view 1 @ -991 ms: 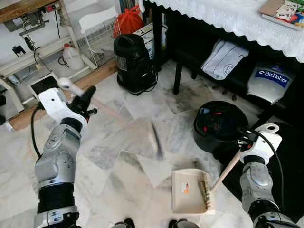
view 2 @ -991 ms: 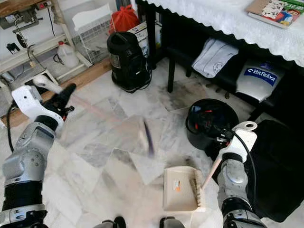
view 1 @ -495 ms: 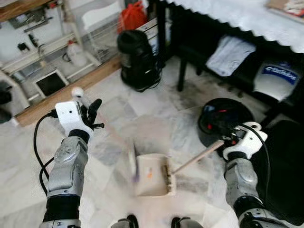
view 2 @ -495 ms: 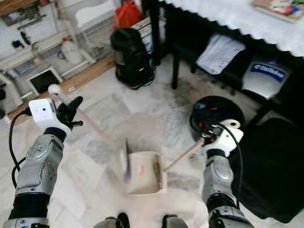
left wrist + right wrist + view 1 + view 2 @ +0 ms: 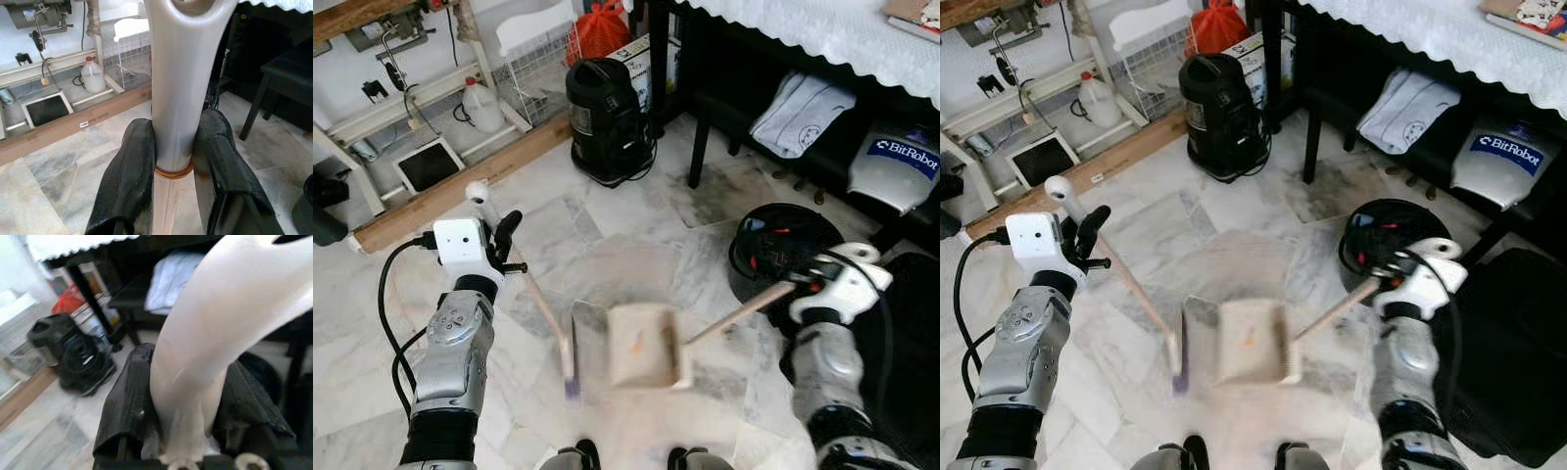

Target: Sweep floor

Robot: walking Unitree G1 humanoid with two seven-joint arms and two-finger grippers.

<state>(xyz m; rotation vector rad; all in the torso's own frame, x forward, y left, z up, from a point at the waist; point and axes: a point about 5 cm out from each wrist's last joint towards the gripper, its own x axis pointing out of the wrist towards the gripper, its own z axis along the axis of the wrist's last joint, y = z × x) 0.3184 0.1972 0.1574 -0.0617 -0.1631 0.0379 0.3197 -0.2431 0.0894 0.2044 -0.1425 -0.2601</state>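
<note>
"BitRobot" reads in white on the blue label of a grey bag point(image 5: 897, 164) (under the table).

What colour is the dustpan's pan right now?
Beige, with a small orange mark; the dustpan shows best in the left eye view.

Open marble floor point(image 5: 636, 245) ahead; black vacuum point(image 5: 607, 122), black bin point(image 5: 773, 250) flank it.

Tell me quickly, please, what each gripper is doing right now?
Left gripper: shut on the broom handle.
Right gripper: shut on the dustpan handle, dustpan on the floor.
</note>
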